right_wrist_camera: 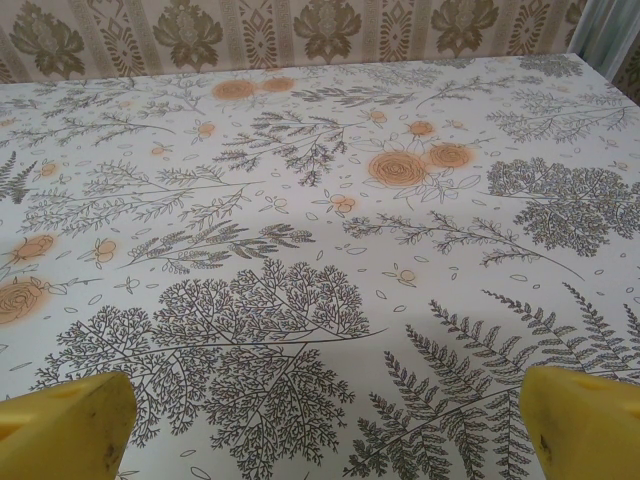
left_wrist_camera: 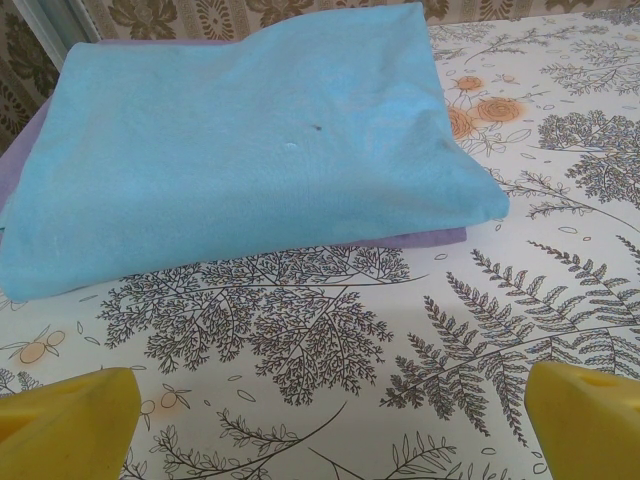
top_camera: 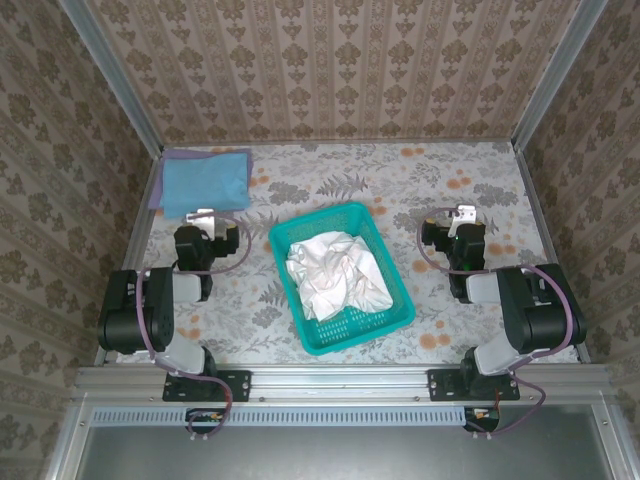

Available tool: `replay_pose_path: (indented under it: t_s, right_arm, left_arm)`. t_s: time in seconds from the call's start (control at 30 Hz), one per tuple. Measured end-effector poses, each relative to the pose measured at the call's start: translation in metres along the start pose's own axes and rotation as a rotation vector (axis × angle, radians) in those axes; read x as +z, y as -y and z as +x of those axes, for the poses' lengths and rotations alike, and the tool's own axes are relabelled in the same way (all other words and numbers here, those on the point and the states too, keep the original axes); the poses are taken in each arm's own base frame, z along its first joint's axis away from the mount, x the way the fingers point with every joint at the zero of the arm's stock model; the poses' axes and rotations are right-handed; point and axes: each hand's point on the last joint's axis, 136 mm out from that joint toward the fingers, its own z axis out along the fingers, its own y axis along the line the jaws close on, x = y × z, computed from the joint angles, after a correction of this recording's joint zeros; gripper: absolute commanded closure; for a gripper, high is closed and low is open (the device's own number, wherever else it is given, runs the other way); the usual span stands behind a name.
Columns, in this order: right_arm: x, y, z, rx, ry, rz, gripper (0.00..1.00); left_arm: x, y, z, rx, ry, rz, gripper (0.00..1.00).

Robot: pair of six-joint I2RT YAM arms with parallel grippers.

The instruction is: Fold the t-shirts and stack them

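Peeking beneath blue shirt (left_wrist_camera: 250, 150), purple cloth (left_wrist_camera: 425, 239)

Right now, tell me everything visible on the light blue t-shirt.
The light blue t-shirt looks like soft cotton, plain, folded into a rectangle and lying flat at the far left corner of the table, ahead of the open left gripper. Gentle wrinkles, a small dark speck near its middle. It rests on a lilac cloth whose edge peeks out beneath its near and left sides. Nothing grips it.
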Motion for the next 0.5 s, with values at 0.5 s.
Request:
replay_pose_path:
  t_s: [0.5]
  right_arm:
    - [-0.072,0.007,-0.103,0.091,0.201,0.046,0.00]
  left_arm:
    - [-0.058,-0.007,-0.089,-0.035,0.191,-0.116,0.00]
